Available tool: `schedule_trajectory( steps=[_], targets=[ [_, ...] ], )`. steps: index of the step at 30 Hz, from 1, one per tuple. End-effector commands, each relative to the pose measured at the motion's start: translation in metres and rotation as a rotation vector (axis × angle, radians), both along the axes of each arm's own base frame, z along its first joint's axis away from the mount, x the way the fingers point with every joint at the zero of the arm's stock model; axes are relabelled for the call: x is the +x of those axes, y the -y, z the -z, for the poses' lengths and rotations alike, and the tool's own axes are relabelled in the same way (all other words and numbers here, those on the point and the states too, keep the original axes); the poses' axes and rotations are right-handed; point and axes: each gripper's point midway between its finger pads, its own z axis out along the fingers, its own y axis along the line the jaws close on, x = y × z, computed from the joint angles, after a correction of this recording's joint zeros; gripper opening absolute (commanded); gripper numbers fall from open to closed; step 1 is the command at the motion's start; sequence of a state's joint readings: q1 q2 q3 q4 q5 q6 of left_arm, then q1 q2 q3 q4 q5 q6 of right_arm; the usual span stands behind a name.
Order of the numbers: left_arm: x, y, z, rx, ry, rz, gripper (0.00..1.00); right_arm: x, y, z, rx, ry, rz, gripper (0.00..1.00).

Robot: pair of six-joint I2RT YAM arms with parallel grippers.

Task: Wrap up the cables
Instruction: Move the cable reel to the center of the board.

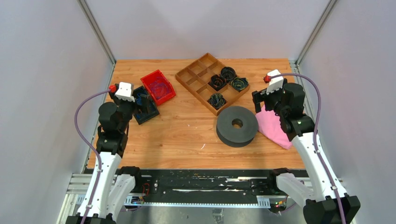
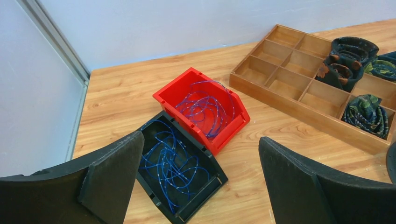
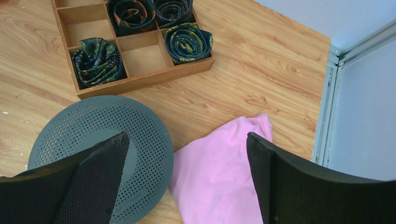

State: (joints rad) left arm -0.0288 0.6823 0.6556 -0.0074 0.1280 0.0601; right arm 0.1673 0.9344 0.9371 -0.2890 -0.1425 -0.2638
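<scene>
Thin blue cables lie in loose tangles in two bins at the left. One tangle (image 2: 205, 107) fills the red bin (image 1: 159, 87); the other (image 2: 170, 163) lies in the black bin (image 1: 145, 107) just in front of it. My left gripper (image 2: 201, 140) hovers above the black bin's near end, open, with nothing between its fingers (image 2: 112, 172). At the right, my right gripper (image 3: 187, 136) is open and empty, raised over the gap between the grey spool (image 3: 102, 126) and a pink cloth (image 3: 219, 168). In the top view the left gripper (image 1: 138, 100) and right gripper (image 1: 259, 101) are far apart.
A wooden compartment tray (image 1: 196, 77) sits at the back middle, holding several dark rolled bundles (image 3: 97, 60) with green, yellow or orange tints. The wide grey round spool (image 1: 236, 126) stands right of centre, the pink cloth (image 1: 273, 127) beside it. Walls close in both sides.
</scene>
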Motion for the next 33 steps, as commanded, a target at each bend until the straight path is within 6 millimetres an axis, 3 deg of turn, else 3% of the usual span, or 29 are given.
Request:
schedule_trajectory(
  steps=[1,18,25,29,33],
  targets=[
    [-0.001,-0.002,-0.013,0.006,0.053,-0.002,0.98,-0.002,-0.001,-0.006,0.023,0.032,-0.015,0.95],
    [-0.001,-0.005,-0.011,0.037,0.046,-0.012,0.98,-0.003,0.0,-0.008,0.063,0.018,-0.011,0.95],
    [0.003,-0.005,-0.004,0.057,0.002,-0.007,0.98,-0.019,-0.006,-0.017,0.009,-0.004,-0.098,0.95],
    [0.005,0.001,-0.001,0.07,-0.009,0.031,0.98,-0.036,-0.006,0.0,-0.111,-0.119,-0.182,0.95],
    [0.006,0.008,0.004,0.085,-0.021,0.075,0.98,-0.062,-0.018,0.029,-0.151,-0.288,-0.302,0.95]
  ],
)
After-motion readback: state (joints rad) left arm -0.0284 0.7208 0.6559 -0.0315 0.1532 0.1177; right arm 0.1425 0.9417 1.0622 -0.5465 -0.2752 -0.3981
